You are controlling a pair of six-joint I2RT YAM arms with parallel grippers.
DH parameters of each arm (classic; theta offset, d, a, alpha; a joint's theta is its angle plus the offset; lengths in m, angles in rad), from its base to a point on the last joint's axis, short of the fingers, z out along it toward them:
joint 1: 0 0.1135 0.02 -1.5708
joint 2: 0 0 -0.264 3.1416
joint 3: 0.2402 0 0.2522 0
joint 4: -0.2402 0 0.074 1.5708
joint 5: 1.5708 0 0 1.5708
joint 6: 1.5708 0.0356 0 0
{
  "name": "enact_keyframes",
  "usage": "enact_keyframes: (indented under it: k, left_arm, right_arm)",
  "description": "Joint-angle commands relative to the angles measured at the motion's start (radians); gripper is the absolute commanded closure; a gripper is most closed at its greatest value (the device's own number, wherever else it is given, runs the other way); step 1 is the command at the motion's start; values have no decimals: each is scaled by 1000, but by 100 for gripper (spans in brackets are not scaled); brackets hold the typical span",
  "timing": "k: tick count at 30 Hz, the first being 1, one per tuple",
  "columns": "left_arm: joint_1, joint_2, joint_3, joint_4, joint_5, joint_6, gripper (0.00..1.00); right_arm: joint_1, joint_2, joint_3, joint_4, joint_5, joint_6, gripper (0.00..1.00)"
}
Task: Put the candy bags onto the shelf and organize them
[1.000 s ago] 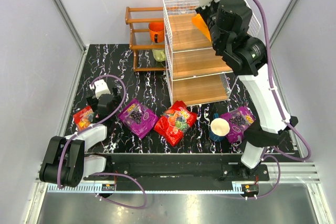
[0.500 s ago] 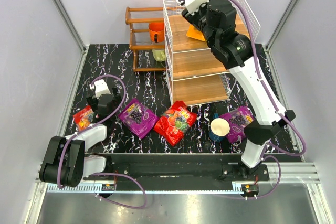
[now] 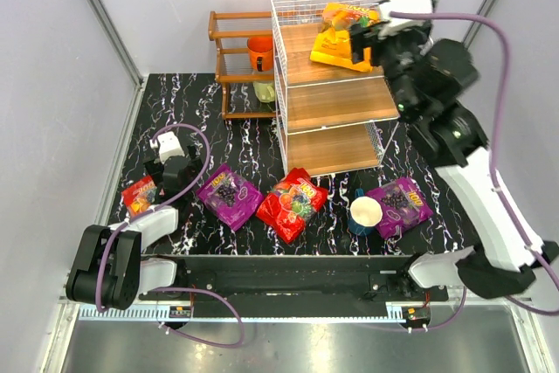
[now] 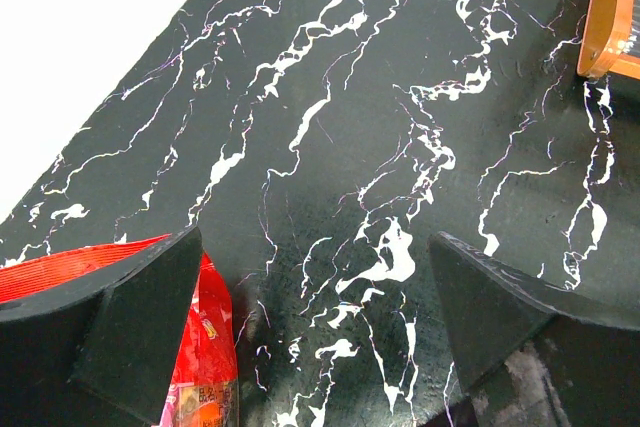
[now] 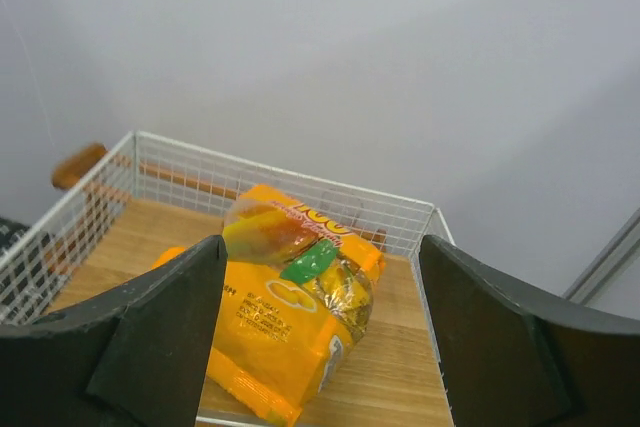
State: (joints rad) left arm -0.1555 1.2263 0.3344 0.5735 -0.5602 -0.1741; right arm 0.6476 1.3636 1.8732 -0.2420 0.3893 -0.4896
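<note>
Shelf top board, orange-yellow bag seemingly touching back rim, right fingers apart.

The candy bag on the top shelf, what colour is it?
Orange-yellow candy bag, clearest in the right wrist view.

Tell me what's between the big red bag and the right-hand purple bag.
A blue mug, cream-white inside, standing upright; the top view shows it.

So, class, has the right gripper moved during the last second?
Yes. The right gripper has swung rightward across the shelf, toward its right edge.
</note>
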Motion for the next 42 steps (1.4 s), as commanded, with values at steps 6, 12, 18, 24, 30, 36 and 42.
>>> enact_keyframes:
  k: [6, 12, 18, 24, 30, 36, 42]
  left_arm:
    - [-3, 6, 40, 31, 11, 12, 1]
    - [-3, 7, 43, 26, 9, 12, 1]
    - [-3, 7, 41, 28, 9, 12, 1]
    - [-3, 9, 46, 23, 8, 8, 1]
    - [-3, 9, 48, 22, 6, 7, 1]
    - [-3, 10, 49, 19, 3, 7, 1]
    - [-3, 12, 51, 17, 5, 5, 1]
  right_arm:
    - [-2, -129, 10, -160, -26, 322, 25]
    - [-3, -142, -69, -246, -60, 436, 16]
    - [-3, -121, -135, -191, -14, 482, 9]
    - [-3, -81, -155, -169, 152, 450, 11]
    - [-8, -55, -166, -163, 317, 399, 21]
    - [-48, -37, -169, -163, 376, 402, 22]
    - [-111, -21, -149, -180, 362, 430, 21]
